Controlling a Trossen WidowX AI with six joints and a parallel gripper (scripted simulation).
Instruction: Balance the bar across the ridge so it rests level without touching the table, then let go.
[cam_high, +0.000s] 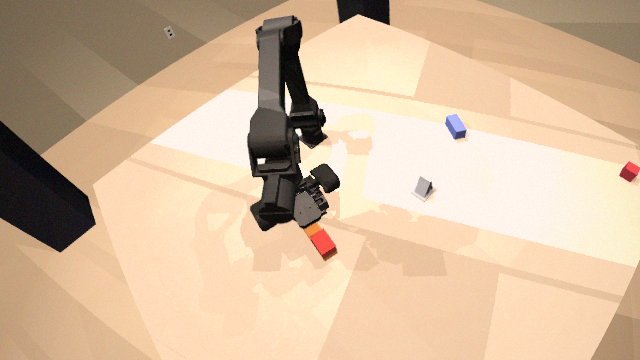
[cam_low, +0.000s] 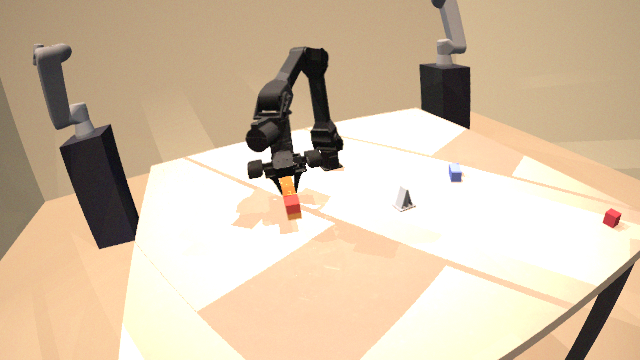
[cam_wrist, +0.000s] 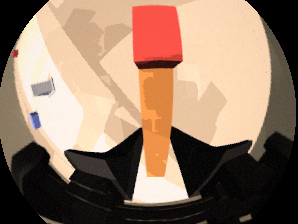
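Observation:
The orange bar (cam_high: 313, 230) (cam_low: 287, 186) (cam_wrist: 156, 100) has a red block (cam_high: 324, 243) (cam_low: 292, 205) (cam_wrist: 157, 34) on its far end. My gripper (cam_low: 288, 188) (cam_wrist: 156, 129) is shut on the bar's orange part, with one finger on each side. In the top view the fingertips are hidden under the gripper body. The bar is lifted clear of the table. The grey ridge (cam_high: 423, 188) (cam_low: 404, 198) (cam_wrist: 42, 88) stands on its small base, well to the right of the gripper in the top and exterior views and apart from the bar.
A blue block (cam_high: 455, 126) (cam_low: 455, 172) (cam_wrist: 35, 120) lies beyond the ridge. A small red cube (cam_high: 629, 171) (cam_low: 612, 218) (cam_wrist: 15, 53) is at the far right of the top and exterior views. Two grey arms on dark pedestals stand outside the table (cam_low: 260, 295).

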